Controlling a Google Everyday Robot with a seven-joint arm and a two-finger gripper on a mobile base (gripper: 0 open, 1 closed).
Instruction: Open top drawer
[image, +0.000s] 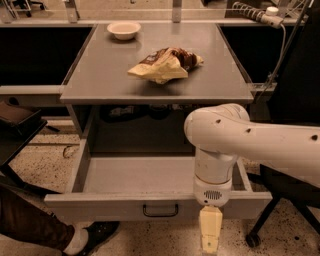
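Observation:
The top drawer (100, 206) hangs under the grey table and stands pulled far out toward me. Its plain grey interior (140, 174) shows some dark objects at the back. Its small black bracket handle (160, 210) sits at the middle of the front panel. My gripper (210, 234) hangs below the white arm (235, 135), in front of the drawer's front panel. It is to the right of the handle, slightly lower, and apart from it. No other drawers are in view.
A crumpled chip bag (165, 64) and a white bowl (124, 29) lie on the tabletop (100, 75). A black chair (295, 100) stands at the right, its wheel (252, 240) near the drawer's corner. A person's leg and shoe (92, 234) are at lower left.

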